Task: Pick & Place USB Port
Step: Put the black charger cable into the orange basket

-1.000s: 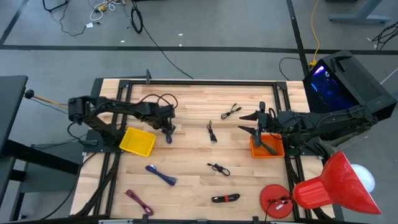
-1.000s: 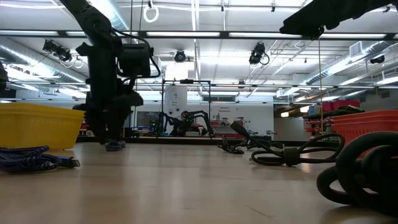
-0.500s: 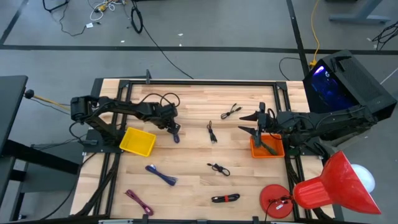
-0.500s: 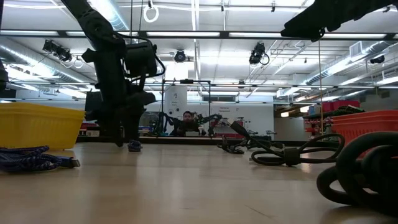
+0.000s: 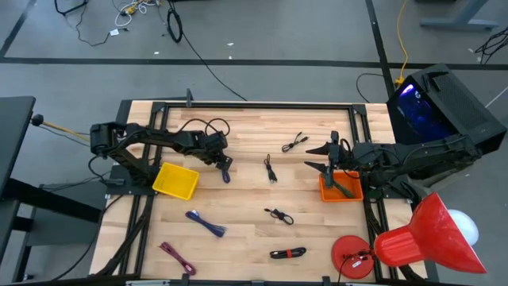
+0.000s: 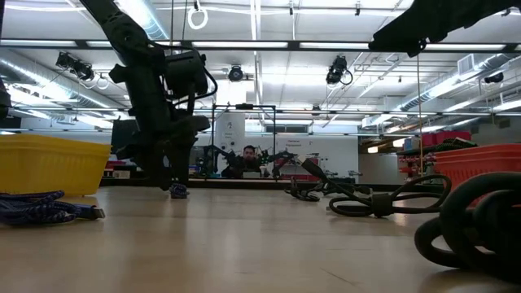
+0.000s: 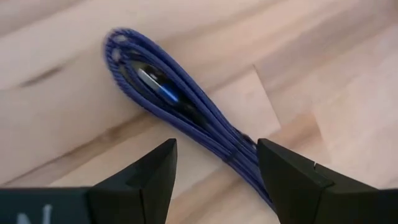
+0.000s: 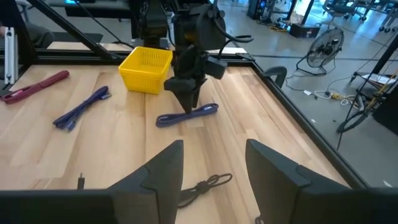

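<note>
Left gripper (image 7: 214,171) is hovering right over the purple USB cable (image 7: 180,109) with its fingers spread, cable lying flat on the table (image 5: 246,226) just right of the yellow bin (image 5: 176,180). Right gripper (image 8: 208,165), also spread, waits over the orange bin (image 5: 341,189).

We are seeing wooden counter (image 5: 246,199) lying between the yellow bin (image 5: 175,180) and the orange bin (image 5: 340,188). Small black cables (image 5: 279,215) are dotting it, and the left hand (image 5: 223,168) is standing over a blue cable (image 7: 180,112).
</note>
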{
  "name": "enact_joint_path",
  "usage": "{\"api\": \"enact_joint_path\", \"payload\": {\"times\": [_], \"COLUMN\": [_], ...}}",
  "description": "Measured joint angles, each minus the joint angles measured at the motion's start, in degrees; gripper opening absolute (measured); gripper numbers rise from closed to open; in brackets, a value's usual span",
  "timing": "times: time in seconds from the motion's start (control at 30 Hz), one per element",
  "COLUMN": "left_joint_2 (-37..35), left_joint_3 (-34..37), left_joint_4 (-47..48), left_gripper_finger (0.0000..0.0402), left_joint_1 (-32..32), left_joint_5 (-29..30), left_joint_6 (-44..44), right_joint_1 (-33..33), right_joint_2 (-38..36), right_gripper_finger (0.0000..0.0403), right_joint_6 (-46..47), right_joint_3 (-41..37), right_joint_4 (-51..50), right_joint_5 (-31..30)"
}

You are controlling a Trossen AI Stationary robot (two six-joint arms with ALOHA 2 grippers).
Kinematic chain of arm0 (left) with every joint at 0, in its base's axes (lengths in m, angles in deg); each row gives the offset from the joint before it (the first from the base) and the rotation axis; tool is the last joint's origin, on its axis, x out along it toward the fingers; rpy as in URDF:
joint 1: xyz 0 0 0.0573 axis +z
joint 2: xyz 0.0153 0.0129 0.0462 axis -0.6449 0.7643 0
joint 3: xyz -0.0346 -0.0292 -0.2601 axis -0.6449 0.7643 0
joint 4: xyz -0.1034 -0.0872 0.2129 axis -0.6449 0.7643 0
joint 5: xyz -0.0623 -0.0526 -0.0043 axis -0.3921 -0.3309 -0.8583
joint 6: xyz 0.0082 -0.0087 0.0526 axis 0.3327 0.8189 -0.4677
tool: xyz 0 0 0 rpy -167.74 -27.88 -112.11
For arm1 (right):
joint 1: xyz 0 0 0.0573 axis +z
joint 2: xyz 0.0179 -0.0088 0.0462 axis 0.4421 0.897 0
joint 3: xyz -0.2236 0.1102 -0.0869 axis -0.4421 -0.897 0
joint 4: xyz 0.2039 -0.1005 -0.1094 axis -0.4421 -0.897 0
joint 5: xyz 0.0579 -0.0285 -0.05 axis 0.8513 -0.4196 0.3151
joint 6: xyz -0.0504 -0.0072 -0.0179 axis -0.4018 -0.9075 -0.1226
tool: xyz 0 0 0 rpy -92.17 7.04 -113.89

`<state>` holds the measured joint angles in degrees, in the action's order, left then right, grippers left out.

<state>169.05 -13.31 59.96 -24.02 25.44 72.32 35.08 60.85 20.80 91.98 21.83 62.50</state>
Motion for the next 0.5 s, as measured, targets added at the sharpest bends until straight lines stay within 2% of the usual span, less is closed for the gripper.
{"api": "enact_joint_path", "payload": {"times": [0.27,0.33,0.4,0.5], "left_joint_2": [4.8,5.7,6.0,5.8], "left_joint_3": [-0.5,-0.7,-0.9,-0.7], "left_joint_4": [-3.1,-2.1,-0.4,1.9], "left_gripper_finger": [0.0228,0.0217,0.0187,0.0094], "left_joint_1": [-1.5,-1.7,-1.7,-1.6], "left_joint_5": [1.3,2.9,3.8,5.2], "left_joint_6": [3.0,3.3,2.6,1.9], "right_joint_1": [0.0,0.0,0.0,0.0], "right_joint_2": [0.4,0.5,0.5,0.5], "right_gripper_finger": [0.0176,0.0176,0.0176,0.0176], "right_joint_6": [0.0,0.0,0.1,0.1], "right_joint_3": [0.0,0.0,0.0,0.0], "right_joint_4": [-0.1,0.1,0.0,0.1], "right_joint_5": [0.0,0.0,0.0,0.0]}}
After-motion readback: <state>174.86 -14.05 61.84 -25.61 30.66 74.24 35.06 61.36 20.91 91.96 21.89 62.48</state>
